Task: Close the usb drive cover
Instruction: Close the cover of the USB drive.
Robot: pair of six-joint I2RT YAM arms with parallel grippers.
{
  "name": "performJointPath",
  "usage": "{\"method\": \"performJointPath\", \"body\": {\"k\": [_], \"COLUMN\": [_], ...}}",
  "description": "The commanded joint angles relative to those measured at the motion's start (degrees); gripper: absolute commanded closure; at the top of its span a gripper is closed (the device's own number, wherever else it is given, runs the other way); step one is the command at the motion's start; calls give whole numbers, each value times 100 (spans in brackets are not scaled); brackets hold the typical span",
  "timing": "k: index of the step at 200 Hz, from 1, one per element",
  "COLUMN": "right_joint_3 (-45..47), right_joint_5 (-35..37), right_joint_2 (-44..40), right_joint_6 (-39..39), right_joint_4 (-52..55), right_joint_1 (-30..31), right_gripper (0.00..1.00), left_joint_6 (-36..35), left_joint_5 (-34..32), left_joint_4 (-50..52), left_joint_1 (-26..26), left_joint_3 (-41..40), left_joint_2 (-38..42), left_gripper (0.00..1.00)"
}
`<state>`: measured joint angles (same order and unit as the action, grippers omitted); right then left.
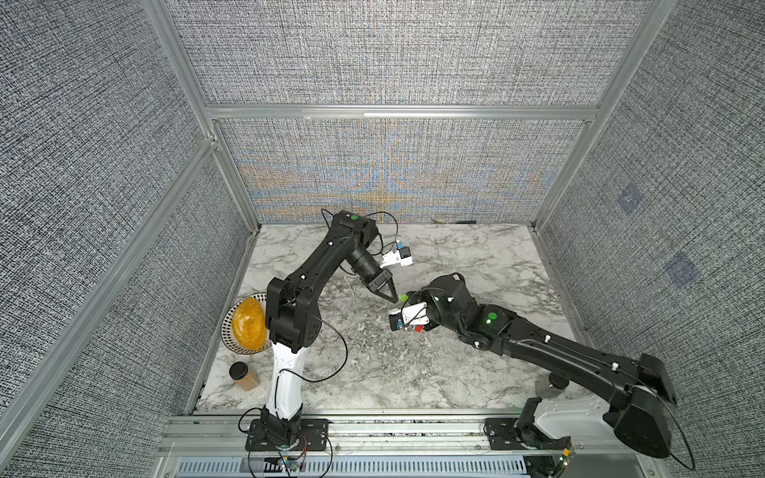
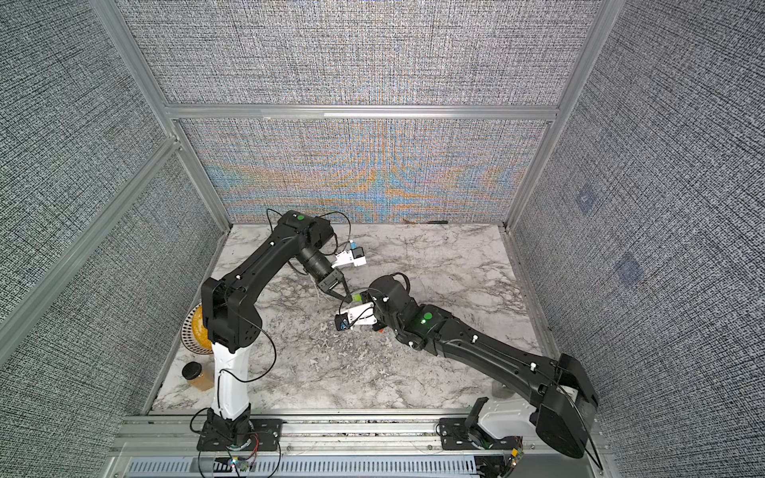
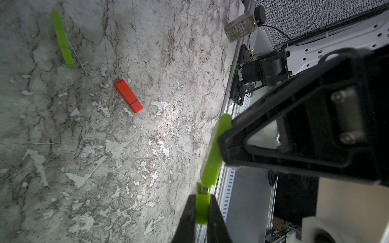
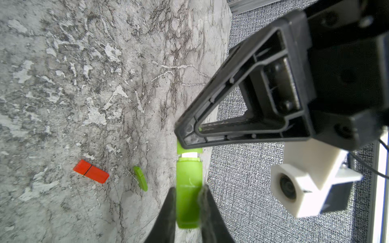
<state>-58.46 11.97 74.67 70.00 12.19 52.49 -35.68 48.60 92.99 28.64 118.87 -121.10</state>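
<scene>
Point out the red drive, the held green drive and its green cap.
red drive (image 3: 128, 96): left wrist view, its long body.
green drive (image 4: 188, 189): right wrist view, mid-body.
green cap (image 3: 202, 207): left wrist view, its side.

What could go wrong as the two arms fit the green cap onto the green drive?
The metal plug shows between green cap and green drive, so it isn't seated; a skewed push could jam it. The left gripper pinches the cap at the tips of its fingers, so it might slip or twist.
</scene>
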Motion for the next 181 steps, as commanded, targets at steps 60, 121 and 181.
{"method": "performJointPath", "body": {"k": [60, 121, 181], "right_joint_3": [-128, -201, -229], "right_joint_5": [-401, -186, -85], "right_joint_2": [88, 144, 117], "right_joint_6": [130, 111, 159], "right_joint_4": [-384, -236, -234], "right_joint_1": [108, 86, 67], "right_gripper": [100, 92, 88], "left_joint_6": [-17, -18, 26], "left_joint_5": [202, 195, 135], "left_joint_4": [429, 492, 457], "left_joint_1": [38, 27, 1], "left_joint_3": [31, 101, 49], "left_joint_2": [117, 160, 245], "left_gripper": [100, 100, 100]}}
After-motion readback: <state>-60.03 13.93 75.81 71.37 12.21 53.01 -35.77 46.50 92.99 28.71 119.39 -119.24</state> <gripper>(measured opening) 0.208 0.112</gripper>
